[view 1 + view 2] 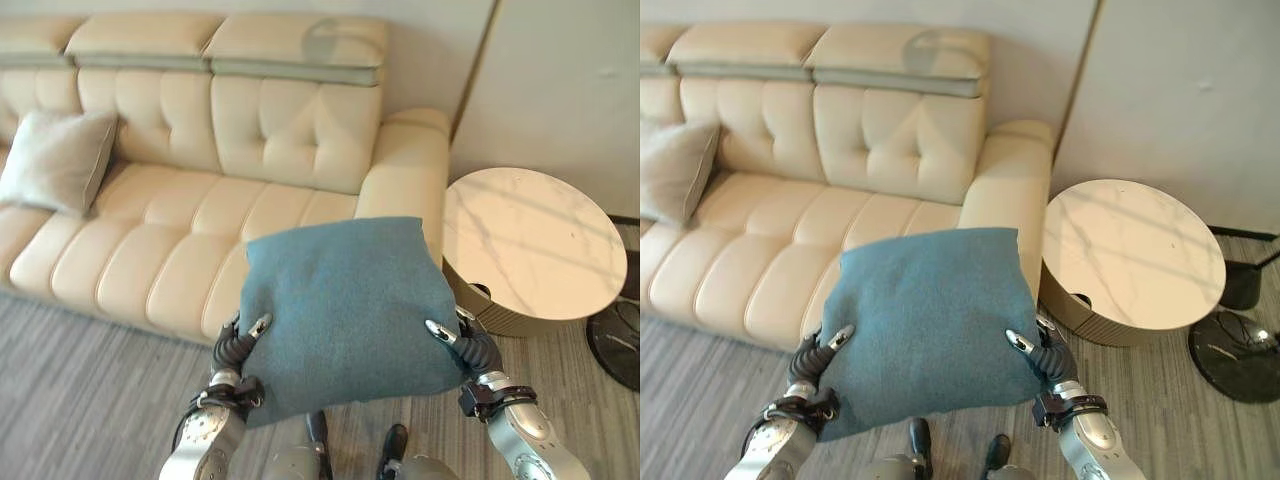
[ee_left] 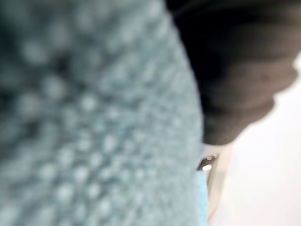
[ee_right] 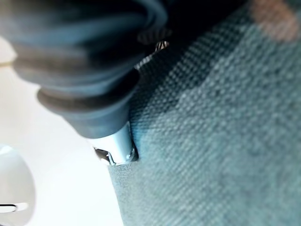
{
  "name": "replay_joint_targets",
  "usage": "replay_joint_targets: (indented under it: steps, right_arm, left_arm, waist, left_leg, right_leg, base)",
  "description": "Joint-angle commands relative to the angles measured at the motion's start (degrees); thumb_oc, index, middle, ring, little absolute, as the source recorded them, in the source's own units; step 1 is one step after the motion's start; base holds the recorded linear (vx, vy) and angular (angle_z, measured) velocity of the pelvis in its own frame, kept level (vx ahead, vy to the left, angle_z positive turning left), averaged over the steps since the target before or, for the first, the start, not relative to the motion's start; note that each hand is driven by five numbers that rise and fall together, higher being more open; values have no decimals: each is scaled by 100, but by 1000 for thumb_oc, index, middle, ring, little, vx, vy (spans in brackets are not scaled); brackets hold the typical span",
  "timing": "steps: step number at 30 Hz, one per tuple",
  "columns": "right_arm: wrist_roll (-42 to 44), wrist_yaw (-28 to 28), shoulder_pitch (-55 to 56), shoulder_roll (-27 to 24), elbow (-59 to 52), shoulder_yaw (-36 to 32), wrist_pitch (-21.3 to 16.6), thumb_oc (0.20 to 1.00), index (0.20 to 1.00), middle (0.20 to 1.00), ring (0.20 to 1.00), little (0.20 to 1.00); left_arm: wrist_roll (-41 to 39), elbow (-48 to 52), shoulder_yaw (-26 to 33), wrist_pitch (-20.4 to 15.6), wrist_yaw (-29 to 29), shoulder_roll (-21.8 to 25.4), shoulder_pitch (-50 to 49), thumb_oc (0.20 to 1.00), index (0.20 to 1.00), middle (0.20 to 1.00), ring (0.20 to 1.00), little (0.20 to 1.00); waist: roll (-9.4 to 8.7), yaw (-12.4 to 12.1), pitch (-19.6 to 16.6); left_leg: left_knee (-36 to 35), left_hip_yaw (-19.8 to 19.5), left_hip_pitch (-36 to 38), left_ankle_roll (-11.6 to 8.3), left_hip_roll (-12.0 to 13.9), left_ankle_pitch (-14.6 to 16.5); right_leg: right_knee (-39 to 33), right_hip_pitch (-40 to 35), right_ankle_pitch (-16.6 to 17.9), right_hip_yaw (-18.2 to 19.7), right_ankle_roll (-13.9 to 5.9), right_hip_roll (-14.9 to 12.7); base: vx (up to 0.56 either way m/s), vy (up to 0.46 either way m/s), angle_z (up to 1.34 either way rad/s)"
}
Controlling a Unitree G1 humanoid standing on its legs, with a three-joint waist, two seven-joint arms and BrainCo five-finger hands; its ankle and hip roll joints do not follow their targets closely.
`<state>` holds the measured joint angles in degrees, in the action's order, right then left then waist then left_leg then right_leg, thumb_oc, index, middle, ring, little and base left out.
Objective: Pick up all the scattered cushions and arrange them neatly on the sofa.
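The cream tufted sofa (image 1: 200, 190) runs along the wall and serves as the anchor here. Just off its right armrest stands a round side table (image 1: 530, 240) with a pale marbled top, and beyond that table, farther from the sofa, a dark round floor-lamp base (image 1: 1235, 368) rests on the grey wood-look floor (image 1: 90, 390). In front of the sofa's right end, raised above the floor and overlapping the front edge of the seat and the armrest as seen from above, is a teal cushion (image 1: 350, 310), held flat between both hands. On the sofa's seat toward its left end, a light grey cushion (image 1: 55, 160) leans against the backrest. The left hand (image 1: 240, 345) clamps the teal cushion's left edge with its thumb on top of the fabric, and the right hand (image 1: 465, 345) pinches the cushion's right edge in the same way, its thumb pressed onto the upper face.
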<state>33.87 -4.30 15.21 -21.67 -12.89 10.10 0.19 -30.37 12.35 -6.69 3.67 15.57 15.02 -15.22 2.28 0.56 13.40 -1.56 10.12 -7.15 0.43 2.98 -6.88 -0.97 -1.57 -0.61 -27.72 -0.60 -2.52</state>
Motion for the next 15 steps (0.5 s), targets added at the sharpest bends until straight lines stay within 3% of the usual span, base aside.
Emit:
replay_joint_targets:
  steps: [1,6,12,13,15]
  right_arm:
    - [166,410,-610,232,-711,193,-664,200,200,200,200,200]
    - [0,425,-691,263,-697,268,-618,200,200,200,200,200]
    - [-179,373,-677,372,-741,227,-597,200,200,200,200,200]
    - [-255,326,-675,443,-746,232,-605,200,200,200,200,200]
    - [-287,312,-673,473,-750,231,-603,200,200,200,200,200]
  left_arm:
    - [-6,829,-53,-629,-534,255,167,200,200,200,200,200]
    - [10,916,104,-677,-480,281,25,200,200,200,200,200]
    - [3,972,237,-718,-327,256,-85,200,200,200,200,200]
    - [51,971,205,-716,-265,293,-2,200,200,200,200,200]
    - [97,963,191,-715,-237,332,43,200,200,200,200,200]
  waist:
    - [-381,219,-248]
    - [-382,118,-295]
    - [-515,-3,-330]
    - [-501,-7,-294]
    - [-488,15,-259]
  left_leg:
    - [-92,818,594,-467,130,560]
    - [-344,784,731,-401,36,680]
    - [-344,707,850,-184,-159,911]
    - [-344,562,889,-75,-262,1007]
    - [-344,475,920,10,-323,1057]
  right_leg:
    - [-403,-190,-542,225,-173,-39]
    - [-403,-186,-405,182,-323,-120]
    - [-304,-335,-276,101,-492,-349]
    - [309,-160,-366,147,-535,-528]
    - [751,-11,-404,194,-560,-676]
  base:
    - [40,238,89]
    - [52,243,42]
    - [56,248,30]
    - [30,220,30]
    - [34,286,24]
